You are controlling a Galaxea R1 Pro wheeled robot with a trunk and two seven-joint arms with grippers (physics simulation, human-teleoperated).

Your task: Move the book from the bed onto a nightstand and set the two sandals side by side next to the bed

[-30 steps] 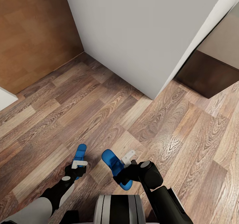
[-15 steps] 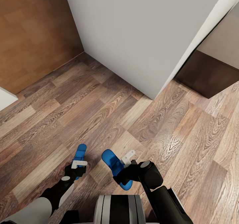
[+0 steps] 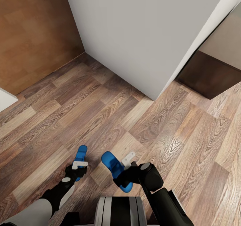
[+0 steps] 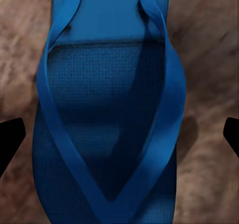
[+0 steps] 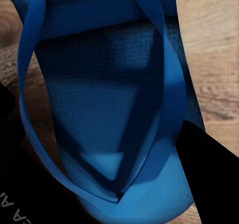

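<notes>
- The wooden floor [image 3: 100,119] is occupying most of the head view, with a grey-white wall corner [image 3: 140,35] projecting toward it from 12 o'clock and a dark brown cabinet [image 3: 207,75] sitting at 2 o'clock.
- The robot is facing this corner with both arms tucked in low at 6 o'clock; the bed, the nightstand and the book are not appearing here.
- The right gripper [image 3: 124,168] is carrying the right sandal [image 3: 113,167] at roughly 6 o'clock. In the right wrist view the dark fingers [image 5: 211,169] are bearing against both edges of the sandal's sole [image 5: 99,109], so the gripper is judged to be clamped on it.
- The left gripper [image 3: 78,168] is open around the left sandal [image 3: 80,157], which is lying on the floor at roughly 7 o'clock. In the left wrist view the dark fingertips [image 4: 10,137] are standing off from either side of the sole [image 4: 104,109], so they are not clamping it.
- The two sandals are lying near each other, apart, toes pointing toward 6 o'clock.
- Step in hand, as judged: picking up the sandals, the right one being held and the left one still on the floor while the base is standing still.
- Next move, as judged: the left gripper is needing to close on the left sandal and lift it, after which both sandals are requiring carrying to the bedside and lowering onto the floor, parallel and just beside each other.
</notes>
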